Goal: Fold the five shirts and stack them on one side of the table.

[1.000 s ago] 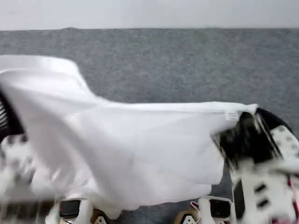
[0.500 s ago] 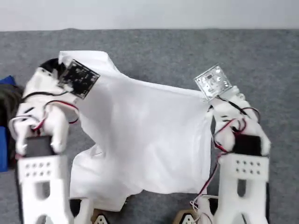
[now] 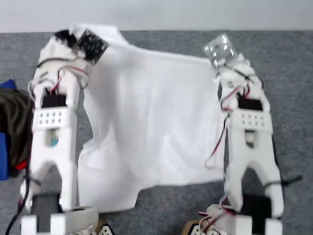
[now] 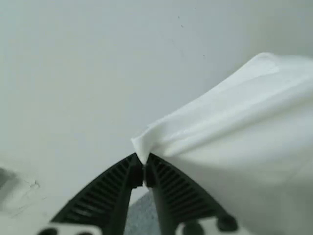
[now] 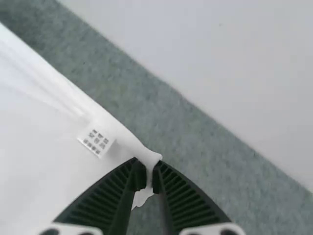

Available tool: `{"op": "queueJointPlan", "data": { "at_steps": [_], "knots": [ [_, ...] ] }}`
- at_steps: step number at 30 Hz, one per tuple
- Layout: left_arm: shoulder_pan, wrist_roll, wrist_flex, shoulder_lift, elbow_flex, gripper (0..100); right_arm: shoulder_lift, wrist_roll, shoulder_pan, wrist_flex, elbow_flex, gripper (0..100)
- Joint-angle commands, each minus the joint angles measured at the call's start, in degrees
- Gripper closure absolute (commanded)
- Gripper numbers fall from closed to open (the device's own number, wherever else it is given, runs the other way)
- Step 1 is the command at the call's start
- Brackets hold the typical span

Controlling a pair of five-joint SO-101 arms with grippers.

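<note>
The white shirt [image 3: 151, 122] lies spread on the grey bench [image 3: 283, 58] between the two arms, its far edge pulled into a line near the bench's far side and the rest trailing back toward the arm bases. It looks light, soft and limp: it will sag and crease wherever it is unsupported, so the corners are the places to hold, with the edge between them kept taut. The left end effector [image 4: 143, 172] is clenched on one far corner, and the right end effector [image 5: 145, 172] is clenched on the other, just beside a small sewn label [image 5: 96, 140]. The held edge runs side to side; the long axis seems to run far to near. A dark garment [image 3: 12, 127] sits at the bench's left edge
</note>
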Motion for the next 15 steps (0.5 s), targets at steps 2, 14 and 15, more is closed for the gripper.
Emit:
{"op": "queueJointPlan", "data": {
  "at_steps": [2, 14, 15],
  "knots": [
    [0.35, -6.15, -1.76, 11.60, -15.52, 100, 10.51, 0.97, 0.48, -1.19, -16.35, 98.9],
    [1.76, -8.35, 3.60, 22.77, -28.88, 100, 19.47, 3.87, 0.57, 8.84, -30.15, 98.9],
    [1.76, -8.35, 5.01, 20.84, -28.88, 100, 18.07, 3.78, 0.48, 11.38, -30.68, 98.9]
  ]
}}
